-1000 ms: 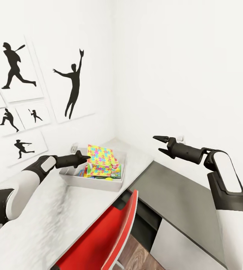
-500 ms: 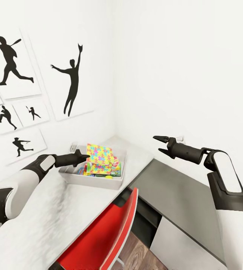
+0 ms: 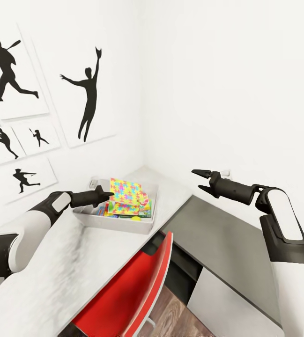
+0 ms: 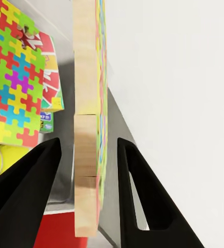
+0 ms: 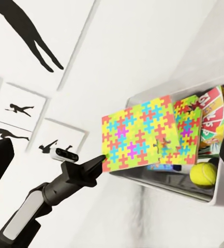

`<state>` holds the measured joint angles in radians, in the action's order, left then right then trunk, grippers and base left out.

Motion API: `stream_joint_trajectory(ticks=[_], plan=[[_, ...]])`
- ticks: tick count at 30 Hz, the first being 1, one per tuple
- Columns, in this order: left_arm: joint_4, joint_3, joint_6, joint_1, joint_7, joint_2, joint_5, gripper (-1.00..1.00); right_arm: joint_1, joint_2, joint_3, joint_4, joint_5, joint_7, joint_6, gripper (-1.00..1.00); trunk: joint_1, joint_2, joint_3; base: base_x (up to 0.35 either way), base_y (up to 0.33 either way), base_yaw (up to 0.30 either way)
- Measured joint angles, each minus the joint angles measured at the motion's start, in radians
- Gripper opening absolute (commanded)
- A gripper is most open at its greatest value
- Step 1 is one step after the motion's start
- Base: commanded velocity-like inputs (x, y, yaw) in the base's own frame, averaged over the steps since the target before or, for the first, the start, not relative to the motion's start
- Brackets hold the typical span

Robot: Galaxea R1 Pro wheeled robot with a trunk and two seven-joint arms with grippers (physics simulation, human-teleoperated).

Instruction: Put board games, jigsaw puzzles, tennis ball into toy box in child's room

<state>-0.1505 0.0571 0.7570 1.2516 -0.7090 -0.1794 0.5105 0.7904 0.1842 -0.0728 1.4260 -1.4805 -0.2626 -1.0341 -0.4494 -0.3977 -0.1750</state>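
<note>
The left pincer (image 3: 108, 194) grips one jigsaw puzzle (image 3: 128, 192) by its edge, holding it tilted over the toy box (image 3: 123, 223) on the pale worktop (image 3: 77, 267). The second puzzle (image 5: 188, 129), board games (image 5: 214, 111) and tennis ball (image 5: 203, 173) lie inside. The right pincer (image 3: 197, 180) hangs open and empty, well apart.

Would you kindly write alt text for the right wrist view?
The left gripper holds a multicoloured jigsaw puzzle by its corner, upright over the grey toy box. Inside lie a second puzzle, a tennis ball and printed game boxes; silhouette prints hang behind.
</note>
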Motion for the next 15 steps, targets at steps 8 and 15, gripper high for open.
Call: stream_joint_trajectory(ticks=[8,15], plan=[[-0.027,0.000,0.005,0.001,0.004,0.034,-0.002,-1.00,0.000,0.001,0.000,0.000,0.000,0.000,-0.002,1.00,0.000,0.000,-0.013,0.000,0.000,0.000],[-0.058,-0.002,0.005,0.002,0.037,0.049,-0.009,-1.00,0.000,0.001,0.000,0.000,0.000,0.001,-0.003,1.00,0.000,0.000,-0.025,0.000,0.000,0.000]])
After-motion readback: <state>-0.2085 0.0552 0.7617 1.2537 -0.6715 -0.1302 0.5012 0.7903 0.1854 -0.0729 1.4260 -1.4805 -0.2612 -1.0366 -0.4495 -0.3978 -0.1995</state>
